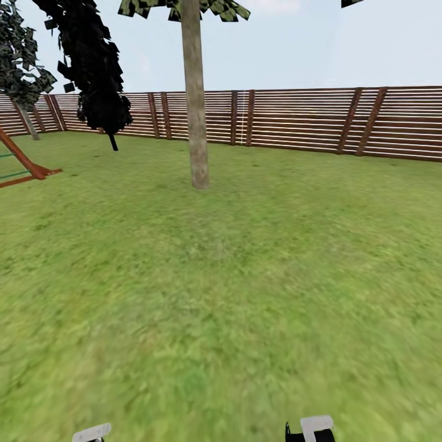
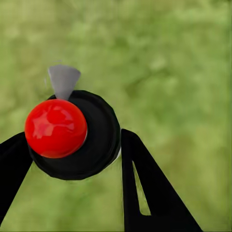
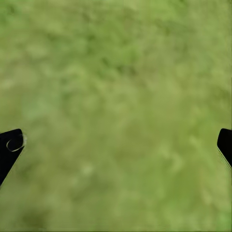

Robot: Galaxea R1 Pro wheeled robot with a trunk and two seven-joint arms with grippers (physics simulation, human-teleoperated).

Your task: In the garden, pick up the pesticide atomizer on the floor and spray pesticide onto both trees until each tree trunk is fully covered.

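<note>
Our left gripper [image 2: 72, 159] is clamped on the pesticide atomizer [image 2: 77, 135], its red top [image 2: 55, 128] facing the wrist camera above blurred grass, carried ready for spraying. Our right gripper [image 3: 116, 145] hangs spread wide and empty. Ahead across the lawn [image 1: 245, 276] stands a tree trunk [image 1: 195, 98] before the wooden fence [image 1: 307, 116], well apart from us, probably our first target.
</note>
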